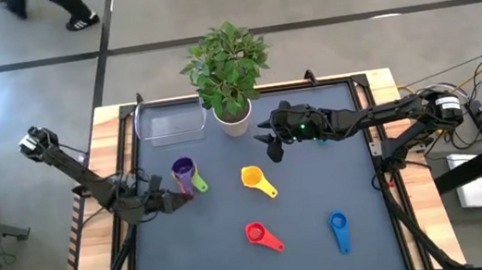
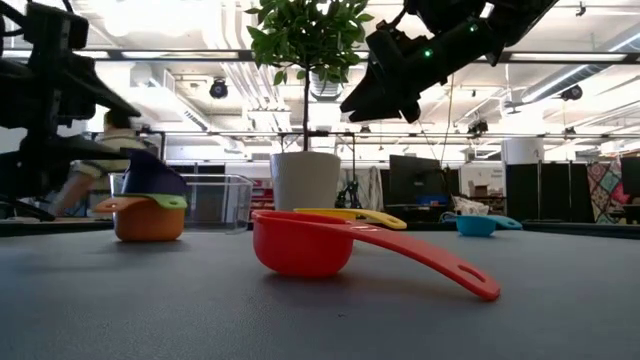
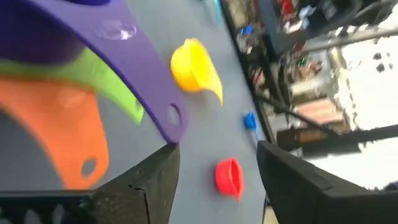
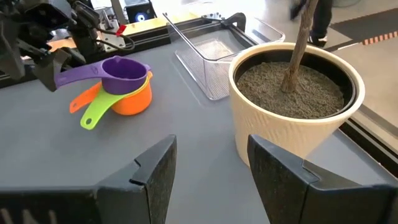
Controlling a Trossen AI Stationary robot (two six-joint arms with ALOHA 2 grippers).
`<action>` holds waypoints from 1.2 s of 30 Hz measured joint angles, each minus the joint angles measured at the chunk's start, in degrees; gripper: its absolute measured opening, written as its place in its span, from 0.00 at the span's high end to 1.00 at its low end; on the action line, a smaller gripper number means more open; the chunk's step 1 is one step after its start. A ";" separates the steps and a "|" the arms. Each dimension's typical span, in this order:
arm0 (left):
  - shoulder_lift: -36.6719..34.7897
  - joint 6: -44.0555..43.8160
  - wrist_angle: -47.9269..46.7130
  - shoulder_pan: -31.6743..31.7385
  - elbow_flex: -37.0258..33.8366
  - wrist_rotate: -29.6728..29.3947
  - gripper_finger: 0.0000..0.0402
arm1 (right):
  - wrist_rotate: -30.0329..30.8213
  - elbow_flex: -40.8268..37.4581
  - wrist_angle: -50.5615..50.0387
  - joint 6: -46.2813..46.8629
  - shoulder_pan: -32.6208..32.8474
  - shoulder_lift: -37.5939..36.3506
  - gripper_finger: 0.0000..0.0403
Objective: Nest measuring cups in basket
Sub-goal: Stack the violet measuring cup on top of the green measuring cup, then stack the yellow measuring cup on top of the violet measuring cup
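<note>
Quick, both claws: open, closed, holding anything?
Left claw: open, empty, just off the purple cup's handle.
Right claw: open, empty, hanging above the table beside the plant pot.

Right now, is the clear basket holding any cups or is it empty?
Empty. The basket shows only its bare clear floor beside the plant pot; the purple, green and orange stack sits outside it on the table.
</note>
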 joint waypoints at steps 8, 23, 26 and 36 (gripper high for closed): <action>-2.58 4.27 1.58 0.02 0.43 6.29 0.55 | 0.00 0.00 -0.01 -0.24 0.00 0.00 0.54; 5.28 25.92 -30.10 0.11 23.37 -18.25 0.55 | -9.05 0.00 -8.97 -2.25 0.00 0.46 0.54; 9.16 29.56 -30.25 0.11 25.66 -20.76 0.55 | -9.09 0.00 -9.80 -0.80 0.01 2.00 0.54; 17.89 30.05 -30.02 0.11 27.60 -21.63 0.55 | -12.04 0.70 -8.90 2.09 0.11 11.98 0.54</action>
